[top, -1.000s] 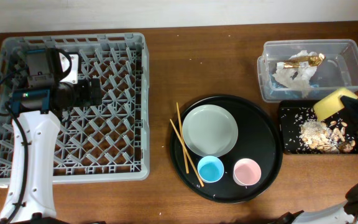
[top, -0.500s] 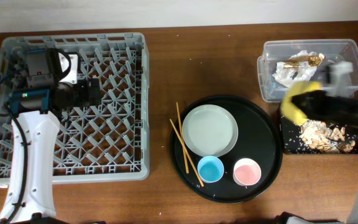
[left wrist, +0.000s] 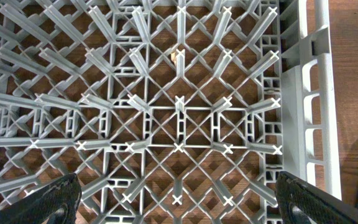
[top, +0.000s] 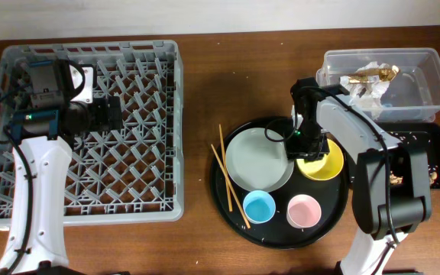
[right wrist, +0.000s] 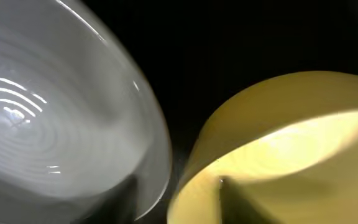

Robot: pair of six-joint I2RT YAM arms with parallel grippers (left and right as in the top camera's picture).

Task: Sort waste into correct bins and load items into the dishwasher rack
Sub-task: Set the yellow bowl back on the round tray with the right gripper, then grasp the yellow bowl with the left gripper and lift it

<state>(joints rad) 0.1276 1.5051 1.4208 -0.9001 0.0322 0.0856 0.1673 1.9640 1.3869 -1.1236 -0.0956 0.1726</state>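
My right gripper (top: 308,147) is opening at the rim of the yellow bowl (top: 321,166), which rests upright on the round black tray (top: 281,238) beside the pale grey plate (top: 257,160). In the right wrist view the bowl (right wrist: 291,130) fills the right side, with one finger inside its rim (right wrist: 210,193), and the plate (right wrist: 42,112) is on the left. The blue cup (top: 258,207), pink cup (top: 304,211) and two chopsticks (top: 228,179) lie on the same tray. My left gripper (top: 109,112) (left wrist: 179,202) is open and empty over the grey dishwasher rack (top: 90,211) (left wrist: 179,112).
The clear tub (top: 422,88) at back right holds white tissue (top: 360,90) and the gold wrapper (top: 376,74). The shallow black tray (top: 426,145) in front of it holds food scraps (top: 431,177), partly hidden by my right arm.
My right arm has swung left, carrying the yellow bowl from above the shallow black tray to the round tray beside the plate. The left arm has not moved.
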